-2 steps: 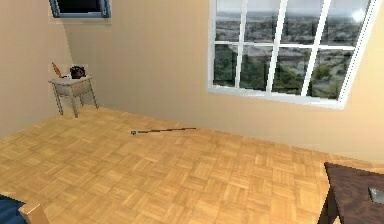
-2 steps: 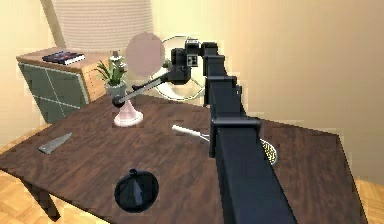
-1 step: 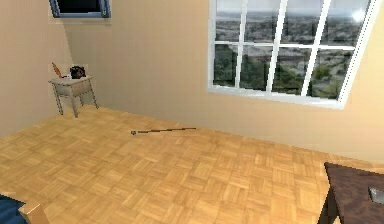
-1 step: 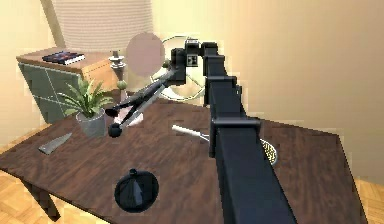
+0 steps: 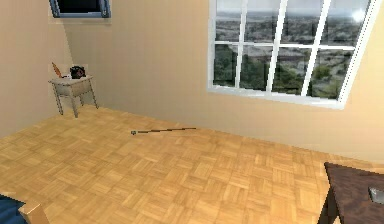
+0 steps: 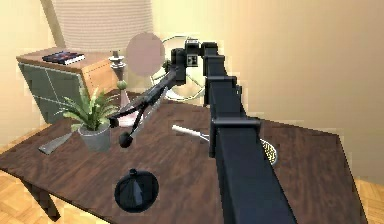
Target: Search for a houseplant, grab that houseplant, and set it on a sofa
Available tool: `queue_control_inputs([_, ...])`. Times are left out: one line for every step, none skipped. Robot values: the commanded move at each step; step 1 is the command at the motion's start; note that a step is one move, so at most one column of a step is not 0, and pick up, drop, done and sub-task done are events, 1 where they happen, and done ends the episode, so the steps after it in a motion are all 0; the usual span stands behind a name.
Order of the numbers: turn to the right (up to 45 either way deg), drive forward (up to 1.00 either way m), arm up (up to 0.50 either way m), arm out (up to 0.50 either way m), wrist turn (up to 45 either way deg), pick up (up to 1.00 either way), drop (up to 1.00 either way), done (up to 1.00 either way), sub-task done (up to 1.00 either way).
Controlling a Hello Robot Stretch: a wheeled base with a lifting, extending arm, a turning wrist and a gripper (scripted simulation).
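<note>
A houseplant (image 6: pixel 92 112) with long green leaves in a small grey pot stands on the dark wooden table (image 6: pixel 190 170) toward the arm side view's left. My arm (image 6: pixel 235 130) reaches out over the table. The gripper (image 6: pixel 120 130) points down and left, with its fingers ending right beside the plant's pot. It holds nothing, and the plant stands on the table at the fingers.
On the table lie a black cone-shaped object (image 6: pixel 137 190), a white utensil (image 6: pixel 187 130) and a flat grey piece (image 6: pixel 55 143). Behind it stands a cabinet (image 6: pixel 60 80) with books. The forward view shows parquet floor, a small side table (image 5: pixel 73 90), a window (image 5: pixel 290 45) and a thin rod (image 5: pixel 163 130).
</note>
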Motion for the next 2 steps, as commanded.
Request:
queue_control_inputs([0.0,0.0,0.0,-0.44,0.0,0.0,0.0,0.0,0.0])
queue_control_inputs([-45.0,0.0,0.0,0.0,0.0,0.0,0.0,0.0,0.0])
